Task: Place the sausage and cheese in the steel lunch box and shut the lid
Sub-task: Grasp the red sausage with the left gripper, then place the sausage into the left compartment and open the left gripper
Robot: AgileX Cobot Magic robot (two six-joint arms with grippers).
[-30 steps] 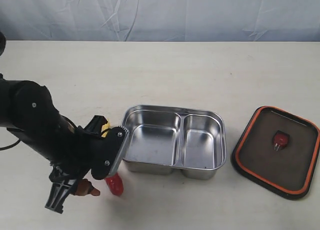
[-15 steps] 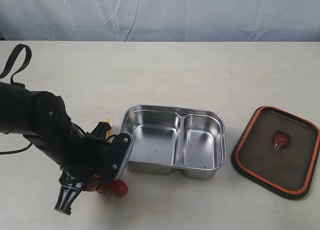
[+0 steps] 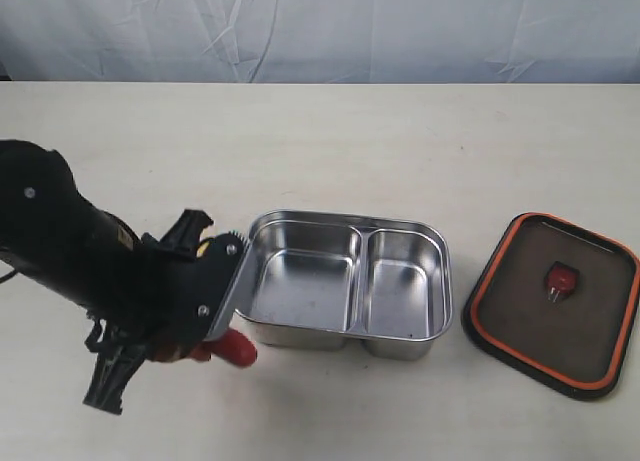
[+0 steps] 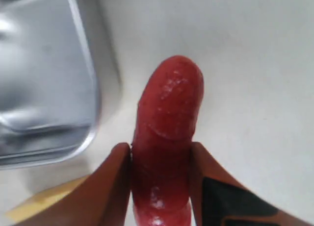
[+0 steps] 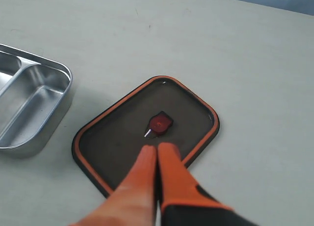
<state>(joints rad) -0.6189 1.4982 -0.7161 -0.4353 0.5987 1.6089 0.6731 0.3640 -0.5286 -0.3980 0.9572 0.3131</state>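
Carrying the sausage to the box is the step in hand. Your left gripper is clamped on the sausage, one orange finger on each side of its lower half, with the rounded free end projecting past the fingertips. In the exterior view that red end shows just outside the lower left corner of the steel lunch box, below rim height and close to the table; whether it is clear of the surface cannot be told. Both compartments are empty. In my judgement, the next move calls for a lift above the rim, a short carry over the nearer, larger compartment, and only then a release. The sausage is glossy red with a shallow ridge across it and looks smooth enough to swivel in a grip set toward one end, so keep the carry level. The cheese appears only as a yellow sliver beside the gripper, near the box's left wall and mostly hidden. The lid lies knob-up, well apart on the right. Your right gripper hangs over the lid's edge with its fingers pressed together — holding nothing.
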